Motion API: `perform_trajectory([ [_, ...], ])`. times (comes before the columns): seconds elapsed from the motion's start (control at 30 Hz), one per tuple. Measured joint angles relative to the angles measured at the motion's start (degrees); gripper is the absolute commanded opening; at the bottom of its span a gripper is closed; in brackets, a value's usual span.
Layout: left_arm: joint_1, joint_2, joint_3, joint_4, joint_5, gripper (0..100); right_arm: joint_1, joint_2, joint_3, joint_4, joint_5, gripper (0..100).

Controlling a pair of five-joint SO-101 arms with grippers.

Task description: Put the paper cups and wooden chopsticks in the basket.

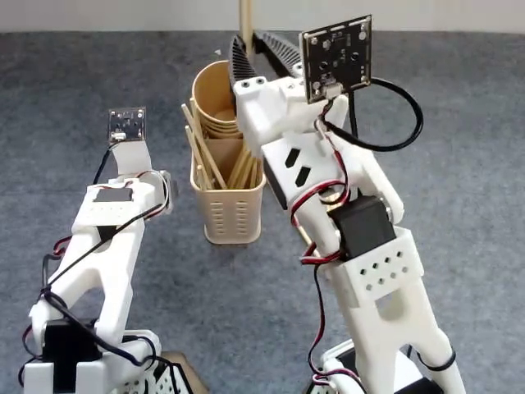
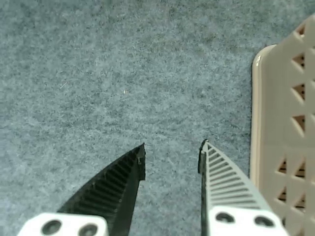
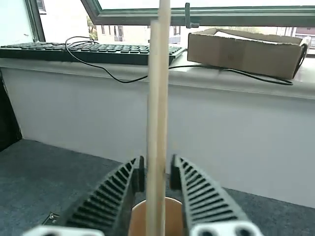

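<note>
**Chopsticks upright over the basket**

We see the right gripper (image 3: 156,172) pinched narrow on the wooden chopsticks (image 3: 157,88). Their long axis is vertical, directly above the paper cups (image 1: 215,94) stacked in the basket (image 1: 234,217). We judge that a straight descent comes next. The left gripper (image 2: 172,155) hangs open just beside the basket, holding nothing.

A pair of pale wooden chopsticks (image 3: 158,98) stands upright, pinched between the right fingers (image 3: 197,194). Just below those fingers, stacked brown paper cups (image 1: 215,94) sit in the upright beige slotted basket (image 1: 232,215), with more chopsticks (image 1: 207,156) leaning inside. The basket's wall stands just beside the left fingers (image 2: 224,172).
</note>
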Motion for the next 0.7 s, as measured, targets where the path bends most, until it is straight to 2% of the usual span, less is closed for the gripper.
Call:
perform_trajectory([
  [0.3, 0.00, 0.00, 0.00, 0.00, 0.00, 20, 0.53, 0.00, 0.18, 0.53, 0.00, 22.1],
  [0.4, 0.00, 0.00, 0.00, 0.00, 0.00, 20, 5.80, 0.00, -0.09, 6.15, 0.00, 22.1],
  [0.57, 0.00, 0.00, 0.00, 0.00, 0.00, 20, 18.64, 2.55, -2.90, 18.20, 1.49, 22.1],
  [0.7, 0.00, 0.00, 0.00, 0.00, 0.00, 20, 22.59, 12.92, 0.53, 21.36, 5.01, 22.1],
])
